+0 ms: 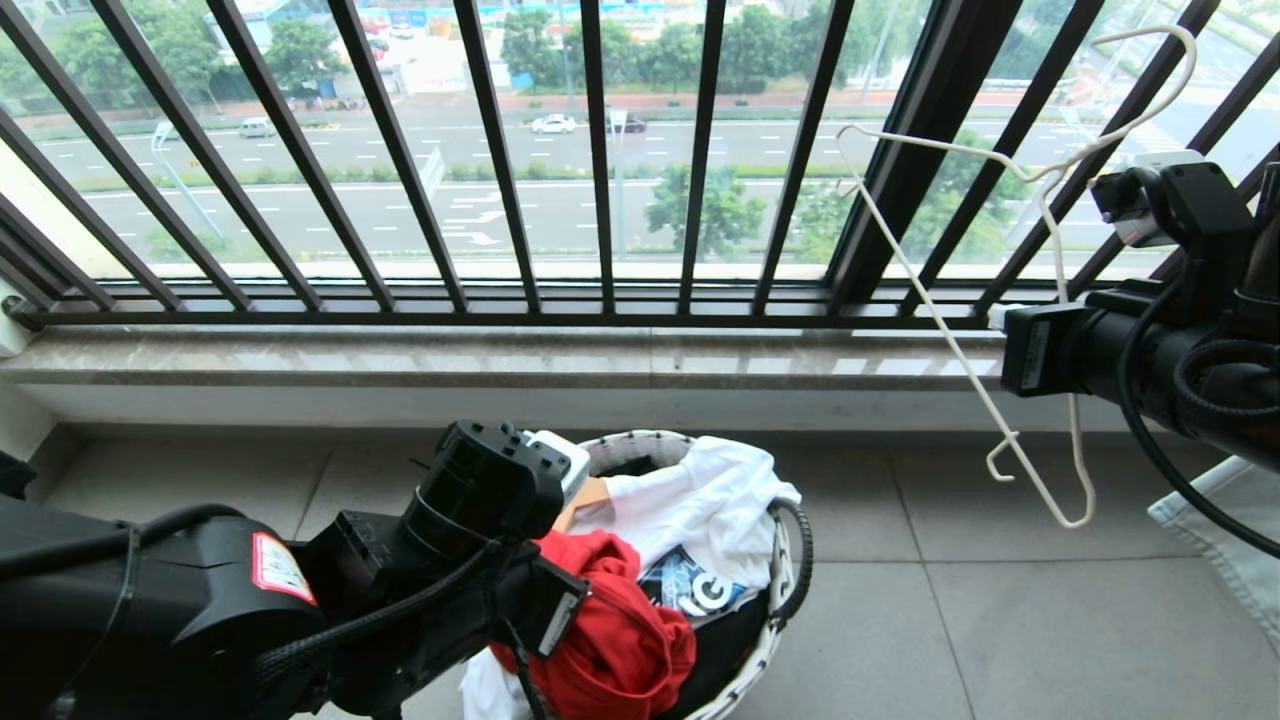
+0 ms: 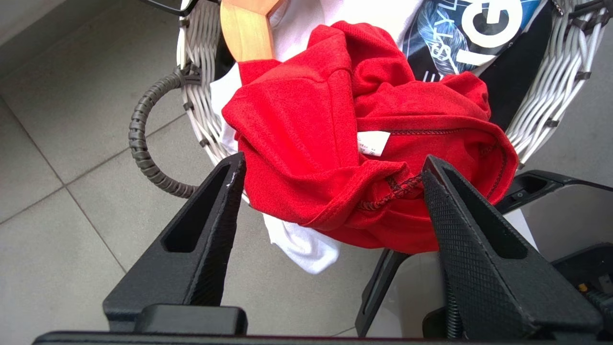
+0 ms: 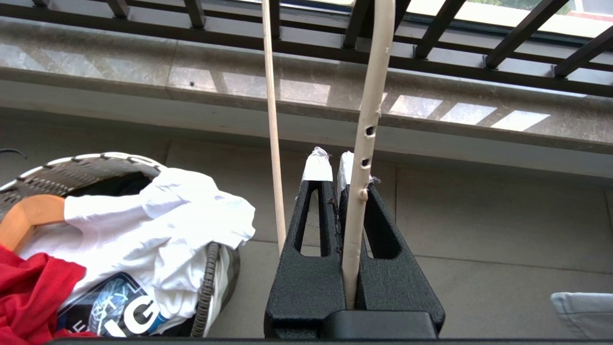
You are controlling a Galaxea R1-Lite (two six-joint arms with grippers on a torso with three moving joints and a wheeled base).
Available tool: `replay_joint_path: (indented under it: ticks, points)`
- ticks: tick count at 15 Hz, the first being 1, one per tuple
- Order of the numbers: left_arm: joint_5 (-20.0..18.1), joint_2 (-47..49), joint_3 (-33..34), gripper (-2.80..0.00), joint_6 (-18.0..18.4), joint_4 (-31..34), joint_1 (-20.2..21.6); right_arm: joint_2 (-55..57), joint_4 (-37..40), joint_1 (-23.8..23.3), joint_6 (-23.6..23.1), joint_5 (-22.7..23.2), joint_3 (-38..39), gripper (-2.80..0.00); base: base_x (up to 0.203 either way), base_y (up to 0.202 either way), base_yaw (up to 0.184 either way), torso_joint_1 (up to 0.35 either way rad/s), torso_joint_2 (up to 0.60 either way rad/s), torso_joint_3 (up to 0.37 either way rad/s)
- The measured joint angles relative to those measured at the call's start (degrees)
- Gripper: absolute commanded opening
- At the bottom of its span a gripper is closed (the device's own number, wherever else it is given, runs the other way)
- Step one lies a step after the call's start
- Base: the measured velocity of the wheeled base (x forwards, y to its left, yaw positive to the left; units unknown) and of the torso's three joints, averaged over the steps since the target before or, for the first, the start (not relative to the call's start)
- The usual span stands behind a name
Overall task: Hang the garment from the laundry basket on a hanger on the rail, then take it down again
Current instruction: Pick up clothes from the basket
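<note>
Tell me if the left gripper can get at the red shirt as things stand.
Probably yes: the left gripper hangs open just above the red shirt, which lies on top of the basket with nothing over it.

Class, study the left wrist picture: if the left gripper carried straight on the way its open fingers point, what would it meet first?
Most likely the red T-shirt, bunched on top of the laundry basket. The left gripper has its jaws wide open on either side of the cloth near the white neck label. Depth is uncertain.

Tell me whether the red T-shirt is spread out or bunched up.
Bunched up. The red T-shirt lies crumpled in folds on the laundry basket, its neck label showing, spilling over the rim.
</note>
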Motion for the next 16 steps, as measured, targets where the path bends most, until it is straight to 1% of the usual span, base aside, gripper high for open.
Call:
replay_joint_path:
  ticks: [3, 5, 7, 9, 10, 11, 13, 15, 16]
  points:
    - [0.01, -1.88, 0.42, 0.00, 2.84, 2.93, 0.17, -0.05, 0.02, 0.06, 0.06, 0.00, 0.11, -2.80, 0.000, 0.000, 0.000, 0.000, 0.00, 0.000]
    - [-0.19, -2.90, -0.71, 0.00, 6.49, 4.68, 0.23, -0.03, 0.00, 0.04, 0.06, 0.00, 0.09, -2.80, 0.000, 0.000, 0.000, 0.000, 0.00, 0.000]
    - [-0.47, -3.45, -3.47, 0.00, 11.29, 9.69, 0.23, -0.09, -0.01, 0.04, 0.03, 0.00, 0.02, -2.80, 0.000, 0.000, 0.000, 0.000, 0.00, 0.000]
    - [-2.04, -3.45, -7.27, 0.00, 15.43, 16.85, 0.22, -0.33, 0.01, 0.02, 0.06, 0.06, -0.11, -2.80, 0.000, 0.000, 0.000, 0.000, 0.00, 0.000]
    - [-3.47, -3.25, -9.36, 0.00, 18.21, 21.07, 0.22, -0.49, 0.02, 0.00, 0.09, 0.07, -0.11, -2.80, 0.000, 0.000, 0.000, 0.000, 0.00, 0.000]
    - [-4.64, -2.94, -11.30, 0.00, 22.08, 25.12, 0.22, -0.61, 0.01, 0.00, 0.09, 0.10, -0.09, -2.80, 0.000, 0.000, 0.000, 0.000, 0.00, 0.000]
    - [-5.12, -1.34, -14.39, 0.00, 28.41, 28.24, 0.23, -0.72, 0.02, 0.00, 0.09, 0.10, -0.02, -2.80, 0.000, 0.000, 0.000, 0.000, 0.00, 0.000]
    - [-4.64, 0.77, -16.59, 0.00, 32.88, 28.65, 0.41, -0.77, 0.02, 0.00, 0.09, 0.10, 0.00, -2.80, 0.000, 0.000, 0.000, 0.000, 0.00, 0.000]
    - [-3.77, 1.77, -17.20, 0.00, 34.49, 28.69, 0.50, -0.77, 0.02, 0.02, 0.09, 0.13, 0.00, -2.80, 0.000, 0.000, 0.000, 0.000, 0.00, 0.000]
